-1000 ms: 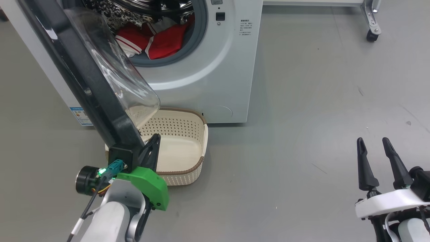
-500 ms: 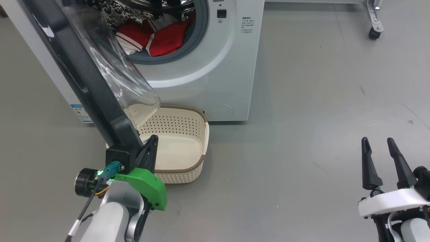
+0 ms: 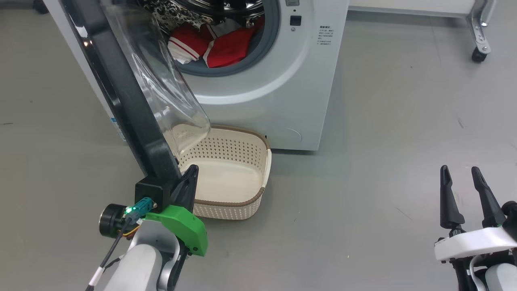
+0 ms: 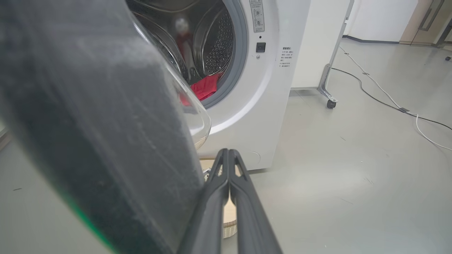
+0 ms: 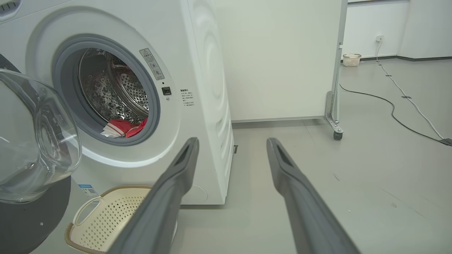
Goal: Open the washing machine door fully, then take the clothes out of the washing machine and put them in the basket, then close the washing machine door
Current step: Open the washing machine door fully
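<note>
The white washing machine (image 3: 266, 105) stands with its washing machine door (image 3: 121, 93) swung out to my left, black rim edge-on and clear glass bowl facing the drum. Red and white clothes (image 3: 220, 44) lie in the drum mouth, and show as clothes (image 5: 122, 127) in the right wrist view. The cream basket (image 3: 264, 161) sits on the floor below the opening, partly under the door. My left gripper (image 3: 192, 169) is shut, empty, and lies against the inner side of the door's lower edge; the left gripper (image 4: 227, 152) has the door (image 4: 88, 141) close on its left. My right gripper (image 3: 464, 182) hangs open over bare floor.
A white frame on castors (image 3: 478, 54) stands behind the washer at the far right. Cables (image 5: 395, 106) run across the grey floor beyond it. Open floor lies between the washer and my right gripper.
The whole head picture has shifted right, so the camera has moved. The left gripper stays against the door's edge, and the door stands slightly wider from the washer front.
</note>
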You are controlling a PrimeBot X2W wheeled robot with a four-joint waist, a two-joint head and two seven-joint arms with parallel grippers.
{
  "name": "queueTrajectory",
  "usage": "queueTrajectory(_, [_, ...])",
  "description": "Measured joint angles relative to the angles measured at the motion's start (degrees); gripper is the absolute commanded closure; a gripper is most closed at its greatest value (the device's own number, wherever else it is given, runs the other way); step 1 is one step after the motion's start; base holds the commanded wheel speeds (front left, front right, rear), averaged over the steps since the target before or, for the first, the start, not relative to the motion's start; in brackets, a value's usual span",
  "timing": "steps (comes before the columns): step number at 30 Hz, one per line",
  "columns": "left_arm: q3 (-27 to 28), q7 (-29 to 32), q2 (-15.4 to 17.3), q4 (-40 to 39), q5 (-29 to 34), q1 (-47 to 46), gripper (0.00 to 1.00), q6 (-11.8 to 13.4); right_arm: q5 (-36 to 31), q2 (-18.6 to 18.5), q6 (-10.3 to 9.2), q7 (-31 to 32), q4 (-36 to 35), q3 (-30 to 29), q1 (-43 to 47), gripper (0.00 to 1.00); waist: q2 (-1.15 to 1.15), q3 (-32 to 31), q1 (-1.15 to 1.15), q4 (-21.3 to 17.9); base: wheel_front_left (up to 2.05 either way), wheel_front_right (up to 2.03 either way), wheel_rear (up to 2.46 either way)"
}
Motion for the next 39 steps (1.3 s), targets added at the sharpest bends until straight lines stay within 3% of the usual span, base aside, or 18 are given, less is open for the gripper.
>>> queueTrajectory(16, [0.3,-2.4,-0.1,1.9,-1.6,-0.1,1.0,0.1,-0.3,0.5,0.32,0.0,0.1,0.3,1.2,0.0,0.0,-0.8,0.0,8.2,0.0,0.0,0.0])
queueTrajectory(24, [3.3,-3.3,0.0,1.8,-4.1,0.0,1.0,1.0,-0.8,0.5,0.32,0.0,-0.4,1.8,1.3,0.0,0.0,-0.4,0.0,12.4,0.0,0.0,0.0])
queueTrajectory(39, [10.2,-6.7,0.2,0.5,-6.4,0.0,1.0,2.6,-1.3,-2.5,0.33,0.0,-1.9,2.9,1.3,0.0,0.0,5.3,0.0,15.4,0.0,0.0,0.0])
